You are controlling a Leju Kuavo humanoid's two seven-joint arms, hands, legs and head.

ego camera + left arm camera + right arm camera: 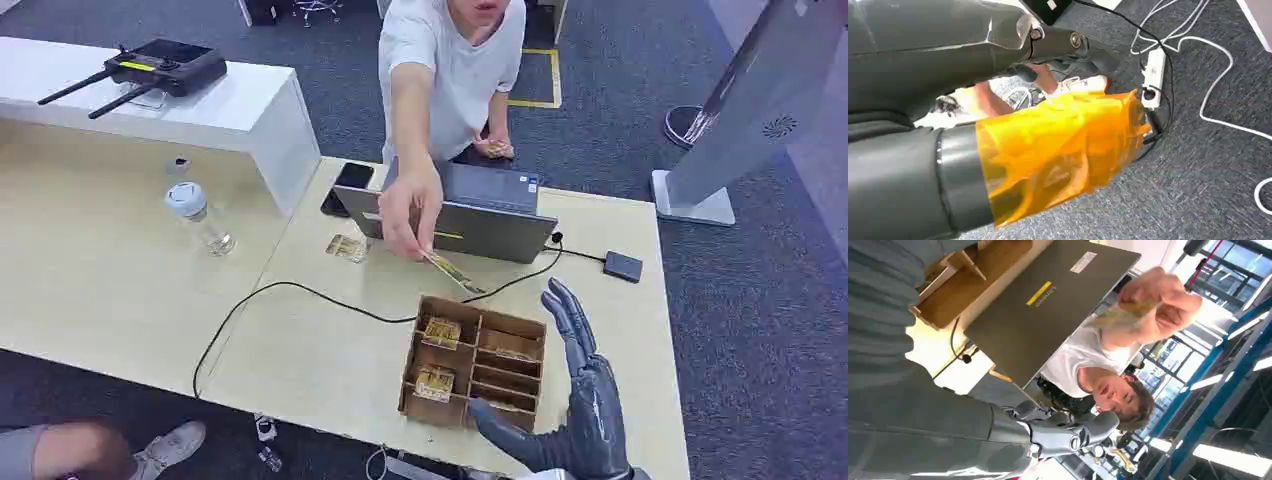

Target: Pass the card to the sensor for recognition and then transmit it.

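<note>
Sitting across the big pale table is a person in a white shirt, leaning in with one arm stretched out over a grey laptop that's tilted toward the robot. Next size down is the brown wooden divided box near the table's front edge, with small yellowish card stacks in its left compartments. The robot's right hand is just right of that box, raised with dark fingers pointing up and spread, thumb out toward the box, nothing in it, so it's plainly empty and unclenched. The person's hand pinches the card, which hangs in the air between the laptop's front and the box's back edge, well clear of the robot's fingers. In the right wrist view the same card is a blur in the person's fingers. The left hand is wrapped in orange film down near the carpet, so I honestly can't tell how its fingers lie. Smaller stuff: a clear bottle, a black phone, and a little dark puck on a cable.
</note>
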